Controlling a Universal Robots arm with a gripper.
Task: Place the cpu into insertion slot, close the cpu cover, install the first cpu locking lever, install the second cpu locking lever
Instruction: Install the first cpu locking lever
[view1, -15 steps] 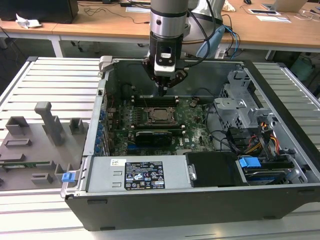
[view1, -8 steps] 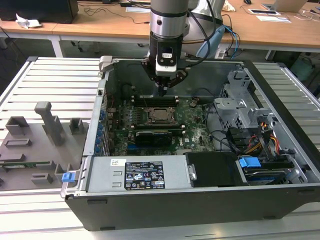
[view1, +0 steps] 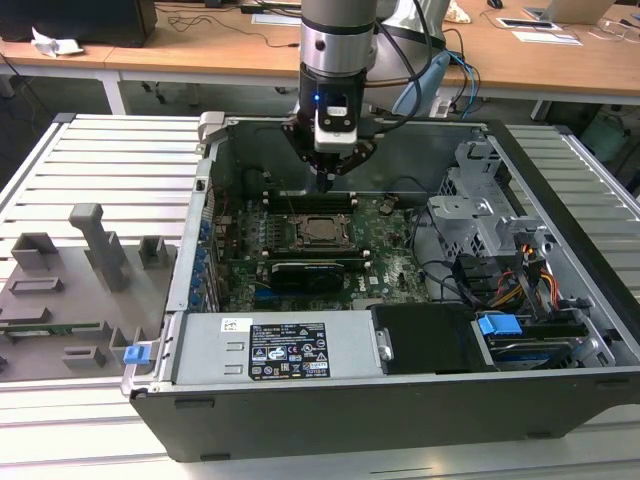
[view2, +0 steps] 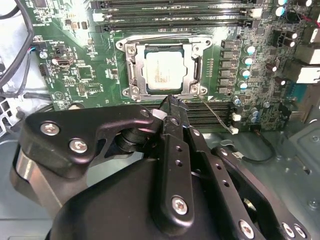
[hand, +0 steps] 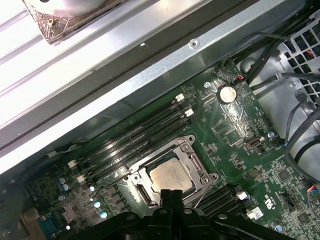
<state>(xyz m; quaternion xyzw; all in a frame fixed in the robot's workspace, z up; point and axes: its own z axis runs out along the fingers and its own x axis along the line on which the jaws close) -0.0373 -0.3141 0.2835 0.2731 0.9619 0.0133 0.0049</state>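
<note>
The cpu (view2: 162, 70) lies flat in the insertion slot (view2: 122, 44), its pale silvery top showing in both wrist views and in the exterior view (view1: 322, 229). The cpu cover (view2: 133, 70) rests down around the chip as a silvery frame (hand: 194, 161). From one socket corner a thin metal lever (view2: 215, 116) angles out over the board. My gripper (view2: 172, 102) hangs just above the socket's edge, shut, with its fingertips (hand: 167, 196) pressed together and nothing between them. In the exterior view the gripper (view1: 328, 180) points straight down over the motherboard, behind the chip.
Long black memory slots (hand: 135, 142) flank the socket. A black expansion card (view1: 310, 270) and the power supply (view1: 285, 350) lie in front of it. A drive cage (view1: 480, 210) and cables (view1: 530, 285) stand at the exterior view's right. A grey fixture tray (view1: 70, 280) sits outside the case.
</note>
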